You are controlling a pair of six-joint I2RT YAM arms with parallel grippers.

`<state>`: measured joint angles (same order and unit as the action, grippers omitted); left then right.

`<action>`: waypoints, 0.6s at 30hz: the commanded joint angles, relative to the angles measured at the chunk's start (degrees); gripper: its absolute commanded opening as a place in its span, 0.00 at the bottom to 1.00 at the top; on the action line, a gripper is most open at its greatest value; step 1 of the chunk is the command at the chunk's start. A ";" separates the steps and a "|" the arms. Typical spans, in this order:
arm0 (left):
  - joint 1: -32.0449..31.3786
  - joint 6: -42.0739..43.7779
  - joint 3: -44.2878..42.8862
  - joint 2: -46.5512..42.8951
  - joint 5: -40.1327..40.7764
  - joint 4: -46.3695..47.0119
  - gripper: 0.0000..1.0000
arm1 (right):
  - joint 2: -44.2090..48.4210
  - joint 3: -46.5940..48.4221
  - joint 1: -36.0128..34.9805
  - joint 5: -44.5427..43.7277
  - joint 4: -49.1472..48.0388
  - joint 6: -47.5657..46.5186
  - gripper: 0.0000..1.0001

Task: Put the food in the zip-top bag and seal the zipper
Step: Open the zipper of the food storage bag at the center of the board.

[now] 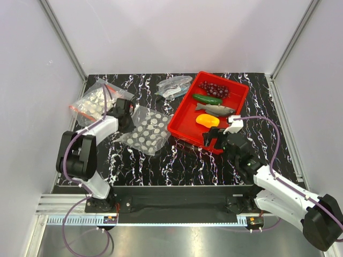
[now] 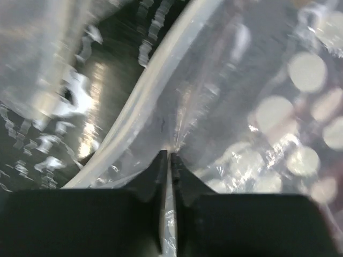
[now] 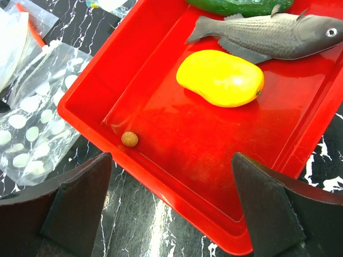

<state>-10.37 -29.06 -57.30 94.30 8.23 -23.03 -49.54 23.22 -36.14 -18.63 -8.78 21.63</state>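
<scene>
1. Bag (image 1: 146,131): it lies crumpled on the table under the left claw (image 2: 170,159). Its dotted half is to that claw's right and the zipper (image 1: 79,111) is to its left.
2. The left claw is pinched almost shut on a fold of the bag's clear film, which runs up between its fingers.
3. The bag looks light, limp and slick, so it will likely sag, slide and cling shut. The stiffer lip by the zipper seems the best hold, taking one layer only so the mouth gapes.
4. A small bag (image 1: 174,85) lies beyond the left claw to its right, apart from the dotted one.
5. The tray (image 3: 88,115) sits just right of the bag; I cannot tell whether they touch. Its wall stands between food and bag.
6. Ahead of the right claw (image 3: 171,160) lie the fruit (image 3: 221,77), then the fish (image 3: 268,35), the cucumber (image 3: 241,5) and, farthest, the grapes (image 1: 214,88). A brown ball (image 3: 129,139) lies near its left finger.
7. The right claw gapes wide and empty over the tray's near rim.
8. The fruit looks smooth and rounded, so a grip across its narrow middle should slip least.
</scene>
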 commanded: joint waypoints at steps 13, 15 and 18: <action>-30.74 -11.72 15.29 -27.32 22.96 3.52 0.00 | -4.42 4.11 0.19 5.70 -3.35 -1.06 1.00; -34.97 -11.46 13.89 -27.77 26.90 1.15 0.00 | -7.31 6.04 0.19 9.39 -3.44 -1.15 1.00; -39.63 -12.86 10.91 -26.10 32.52 -4.12 0.00 | -11.61 11.48 0.19 14.58 -0.12 -1.33 0.99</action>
<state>-46.87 -39.31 -42.72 67.61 30.37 -23.75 -58.13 28.12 -36.10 -10.70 -8.64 21.21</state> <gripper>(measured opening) 0.005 0.993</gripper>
